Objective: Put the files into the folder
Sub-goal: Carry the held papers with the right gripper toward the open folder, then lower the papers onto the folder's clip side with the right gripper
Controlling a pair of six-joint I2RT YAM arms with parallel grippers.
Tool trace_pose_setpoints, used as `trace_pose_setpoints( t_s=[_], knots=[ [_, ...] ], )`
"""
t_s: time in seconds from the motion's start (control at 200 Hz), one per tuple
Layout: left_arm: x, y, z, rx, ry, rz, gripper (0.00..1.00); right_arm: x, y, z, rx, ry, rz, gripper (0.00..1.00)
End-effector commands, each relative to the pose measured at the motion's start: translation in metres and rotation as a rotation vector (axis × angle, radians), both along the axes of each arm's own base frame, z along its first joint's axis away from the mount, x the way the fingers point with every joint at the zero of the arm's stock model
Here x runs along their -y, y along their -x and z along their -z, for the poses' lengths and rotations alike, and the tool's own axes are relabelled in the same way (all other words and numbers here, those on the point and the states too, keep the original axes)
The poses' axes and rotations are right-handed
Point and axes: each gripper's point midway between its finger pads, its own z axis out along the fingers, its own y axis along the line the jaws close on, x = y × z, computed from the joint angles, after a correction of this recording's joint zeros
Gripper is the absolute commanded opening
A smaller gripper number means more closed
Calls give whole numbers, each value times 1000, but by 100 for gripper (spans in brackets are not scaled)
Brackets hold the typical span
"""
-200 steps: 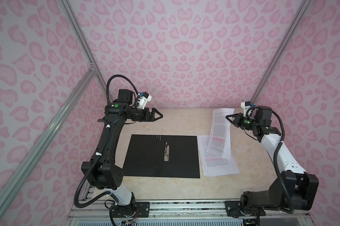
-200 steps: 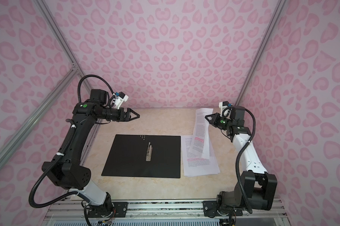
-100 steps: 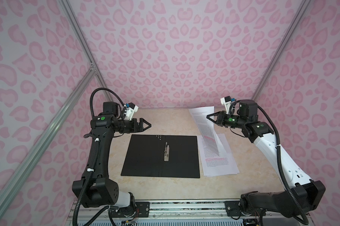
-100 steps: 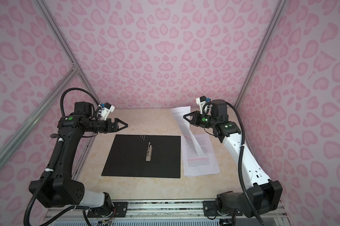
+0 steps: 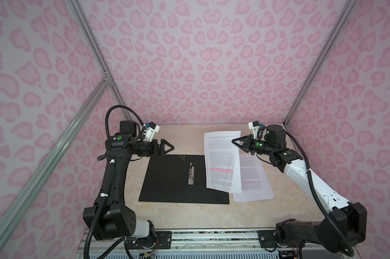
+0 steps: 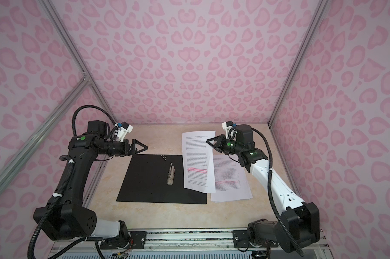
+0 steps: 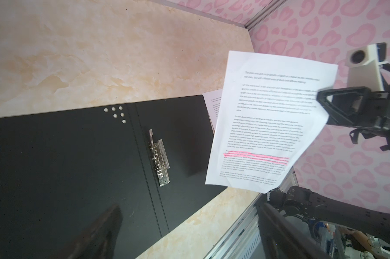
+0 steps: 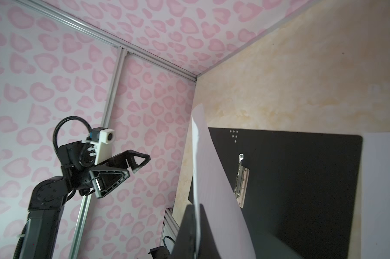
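Observation:
The folder [image 5: 176,181] [image 6: 153,183] lies open and flat on the table, black inside, with its metal spine clip [image 5: 191,174] [image 7: 159,157] [image 8: 241,179] in the middle. My right gripper [image 5: 234,141] [image 6: 208,141] [image 7: 319,95] [image 8: 196,209] is shut on the edge of one white printed sheet [image 5: 221,161] [image 6: 198,163] [image 7: 263,121] [image 8: 212,179]. That sheet hangs in the air over the folder's right edge. More files [image 5: 253,181] [image 6: 231,183] lie stacked right of the folder. My left gripper [image 5: 170,147] [image 6: 144,147] [image 8: 140,166] [image 7: 189,235] hovers open and empty above the folder's far left corner.
Pink-patterned walls with aluminium posts [image 5: 93,44] close in the table on three sides. A metal rail [image 5: 212,233] runs along the front edge. Bare marble tabletop [image 5: 182,136] shows behind the folder and in front of it.
My right gripper has carried the sheet leftward from above the stack to the folder's right edge. My left gripper has drawn back left and dropped slightly, still open.

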Motion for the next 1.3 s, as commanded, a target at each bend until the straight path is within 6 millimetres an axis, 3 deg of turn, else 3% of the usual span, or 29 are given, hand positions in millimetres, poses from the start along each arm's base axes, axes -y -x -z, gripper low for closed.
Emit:
trace_pose_setpoints(
  t_s=[0.0, 0.305, 0.535, 0.675, 0.845, 1.295],
  knots=[
    [3, 5, -1, 6, 17, 21, 98, 7, -7, 39, -52, 65, 45, 0],
    [5, 7, 14, -37, 30, 28, 98, 7, 1, 163, -306, 157, 8, 0],
    [5, 9, 21, -56, 34, 30, 98, 7, 6, 216, -400, 194, -14, 0],
    [5, 11, 24, -60, 29, 29, 98, 2, 3, 229, -407, 185, -42, 0],
    [4, 12, 23, -58, 23, 25, 98, -12, -9, 222, -357, 97, -70, 0],
    [5, 13, 25, -77, 35, 13, 98, -27, -39, 223, -351, 17, -65, 0]
  ],
)
